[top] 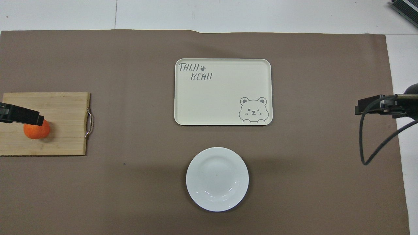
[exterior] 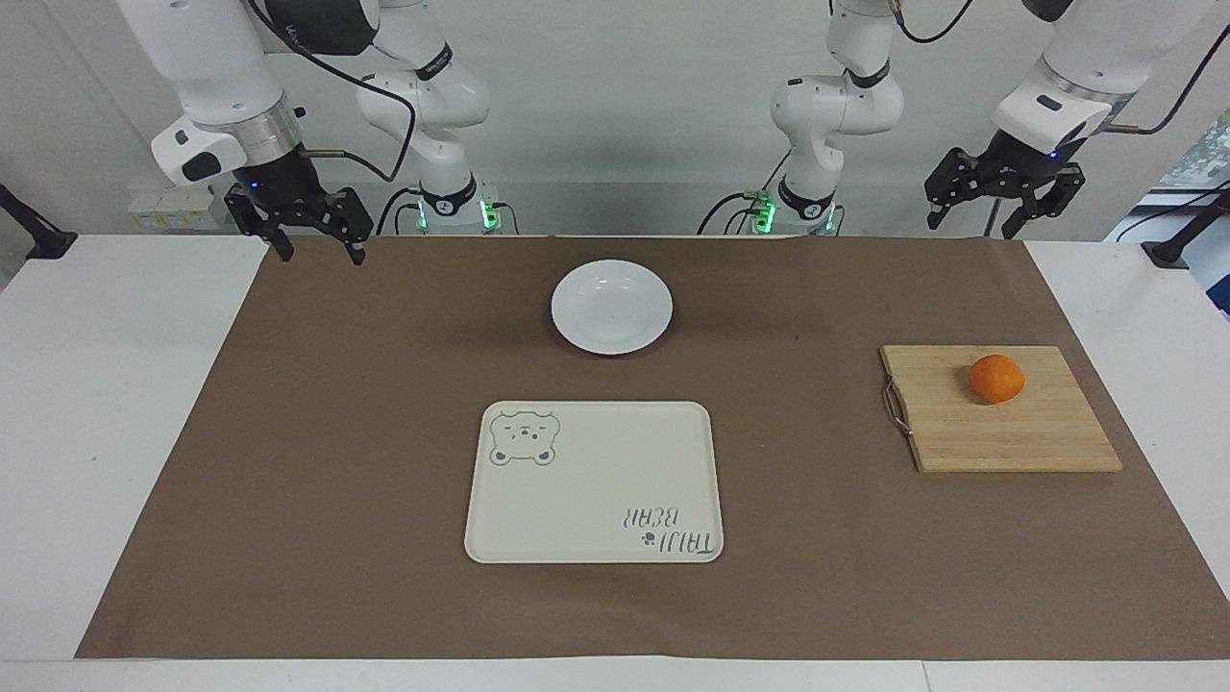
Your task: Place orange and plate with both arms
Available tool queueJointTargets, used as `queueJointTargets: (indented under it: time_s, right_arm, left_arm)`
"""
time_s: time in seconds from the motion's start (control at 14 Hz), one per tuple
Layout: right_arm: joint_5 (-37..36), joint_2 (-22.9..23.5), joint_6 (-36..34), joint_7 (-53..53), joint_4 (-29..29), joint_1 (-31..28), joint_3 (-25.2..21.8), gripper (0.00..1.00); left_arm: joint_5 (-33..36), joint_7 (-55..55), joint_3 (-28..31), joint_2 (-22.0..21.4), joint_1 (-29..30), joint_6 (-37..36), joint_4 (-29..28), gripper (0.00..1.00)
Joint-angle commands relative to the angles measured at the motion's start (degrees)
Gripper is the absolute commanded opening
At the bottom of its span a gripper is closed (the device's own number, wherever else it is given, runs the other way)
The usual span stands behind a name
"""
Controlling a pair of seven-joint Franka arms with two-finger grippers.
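Note:
The orange (exterior: 996,378) sits on a wooden cutting board (exterior: 1019,428) toward the left arm's end of the table; it also shows in the overhead view (top: 36,130). The white plate (exterior: 611,306) lies empty on the brown mat at the middle, nearer to the robots than the cream tray; it also shows in the overhead view (top: 217,179). My left gripper (exterior: 971,227) hangs open and empty in the air over the mat's side at its own end. In the overhead view it (top: 21,115) covers the orange's edge. My right gripper (exterior: 322,254) hangs open and empty over the mat's side at its end.
A cream rectangular tray (exterior: 596,481) with a bear drawing and lettering lies empty at the middle, farther from the robots than the plate. The cutting board (top: 62,120) has a metal handle on its edge toward the middle. A brown mat (exterior: 288,461) covers the white table.

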Motion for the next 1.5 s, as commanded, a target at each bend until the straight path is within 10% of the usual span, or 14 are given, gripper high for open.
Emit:
queueJointTargets:
  time_s: [0.0,1.43]
  right_arm:
    - [-0.07,-0.06,-0.37,1.11,0.13,-0.56,0.52,1.0]
    - [-0.07,-0.06,-0.37,1.11,0.13,-0.56,0.52,1.0]
  left_arm:
    - [0.09,-0.28,-0.19,-0.1,0.43,-1.02,0.64,1.0]
    - [-0.61,4.89,0.34,0.6,7.71,3.36,-0.24,1.0]
